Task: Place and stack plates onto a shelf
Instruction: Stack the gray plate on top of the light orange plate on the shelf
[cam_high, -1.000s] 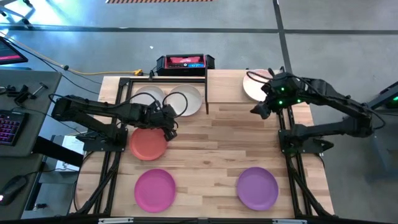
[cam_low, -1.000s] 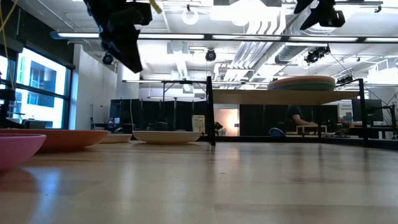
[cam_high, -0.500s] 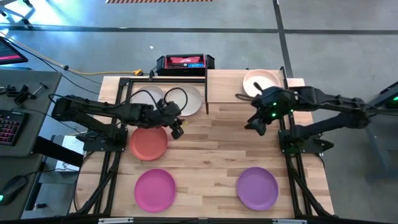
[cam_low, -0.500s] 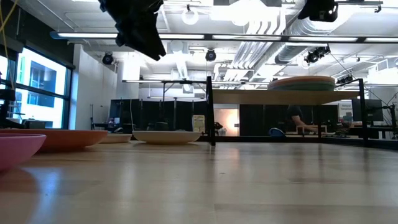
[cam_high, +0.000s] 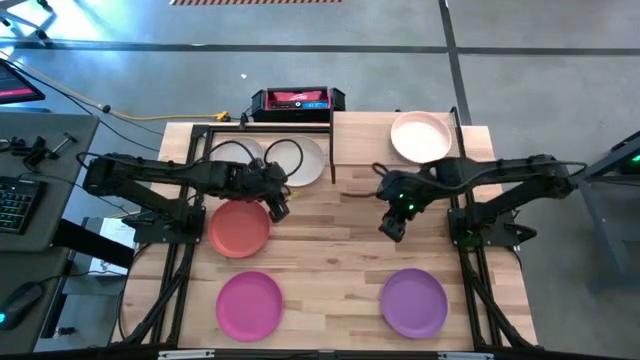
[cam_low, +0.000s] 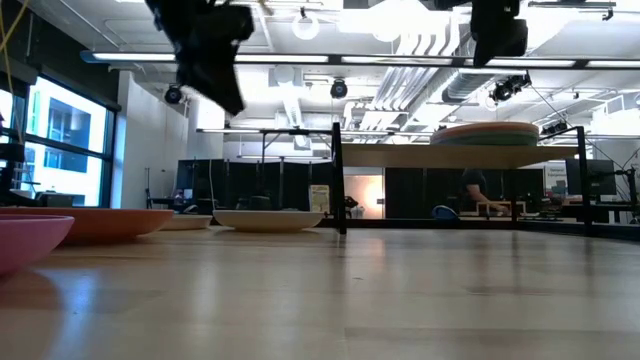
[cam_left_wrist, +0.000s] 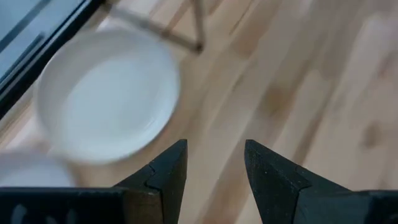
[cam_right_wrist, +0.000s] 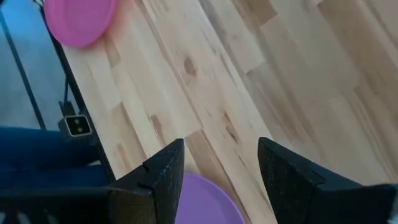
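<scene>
Fingers (cam_left_wrist: 165, 171) of left gripper (cam_high: 281, 204): apart, empty, raised; cream plate (cam_left_wrist: 107, 94) just ahead, round, matte, left of the shelf (cam_high: 470, 135). Right gripper (cam_high: 392, 226): fingers apart, empty; purple plate (cam_high: 413, 301) near below, magenta plate (cam_right_wrist: 79, 20) well apart.

Red-and-black rectangular box (cam_high: 297, 100) at the worktop's far edge: pale lettering on the red top, too small to read.
Plates, shelf, arms: no legible text.
Room behind, low view: a sign with the word "General".
</scene>
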